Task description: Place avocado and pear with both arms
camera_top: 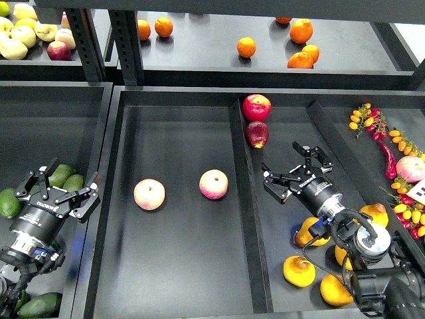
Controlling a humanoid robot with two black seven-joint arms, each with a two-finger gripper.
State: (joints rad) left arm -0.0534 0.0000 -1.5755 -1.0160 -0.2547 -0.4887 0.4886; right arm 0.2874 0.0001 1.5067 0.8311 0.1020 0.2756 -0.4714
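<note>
Several green avocados lie in the left bin: two [61, 175] just behind my left gripper, one [8, 203] at the left edge and one [40, 304] at the bottom. My left gripper [63, 188] is open and empty, just in front of the two. Several yellow-orange pears [300, 271] lie in the right bin's near end, partly hidden by my right arm. My right gripper [292, 169] is open and empty, above the bin floor, beyond the pears and apart from them.
Two pink-yellow apples [149, 194] [214, 184] lie in the middle bin. Two red apples [256, 106] sit at the far end of the right bin, by the divider [242, 199]. Chillies and small tomatoes [372, 119] are at far right. Oranges [247, 47] are on the upper shelf.
</note>
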